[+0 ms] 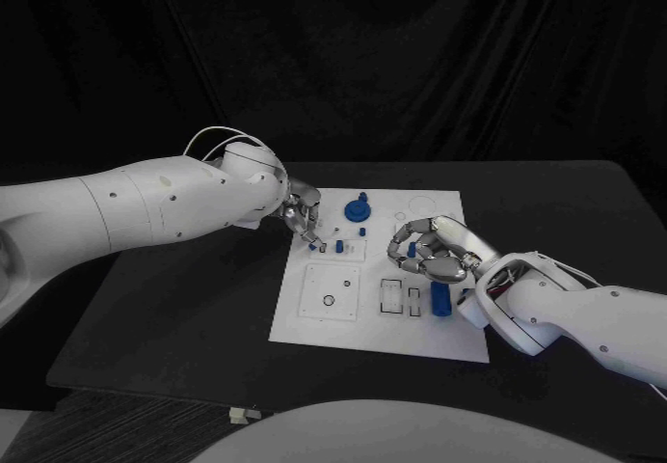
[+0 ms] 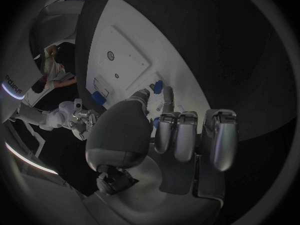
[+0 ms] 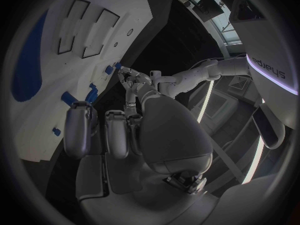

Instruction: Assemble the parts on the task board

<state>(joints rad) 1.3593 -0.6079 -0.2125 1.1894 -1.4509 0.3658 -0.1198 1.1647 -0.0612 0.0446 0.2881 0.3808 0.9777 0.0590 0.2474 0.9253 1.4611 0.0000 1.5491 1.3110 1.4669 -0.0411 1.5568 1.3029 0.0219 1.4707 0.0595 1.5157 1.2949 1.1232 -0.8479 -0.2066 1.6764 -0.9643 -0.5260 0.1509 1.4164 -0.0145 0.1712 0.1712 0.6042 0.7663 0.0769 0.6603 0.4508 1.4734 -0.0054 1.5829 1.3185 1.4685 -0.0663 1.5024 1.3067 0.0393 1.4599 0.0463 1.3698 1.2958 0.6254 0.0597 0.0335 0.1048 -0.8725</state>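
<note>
task board (image 1: pixel 313 323) mid-table | left hand (image 1: pixel 305 218) fingertips down on board's upper left, grip unclear | right hand (image 1: pixel 431 253) curled over board's right, contents unclear | blue part (image 1: pixel 359 207) stands near top

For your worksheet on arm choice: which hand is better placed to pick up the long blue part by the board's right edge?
Probably the right hand: it hovers just beside the long blue part, while the left hand works at the task board's far left.

You are looking at a black table (image 1: pixel 181 318) sitting before a dark curtain (image 1: pixel 417 77).
</note>
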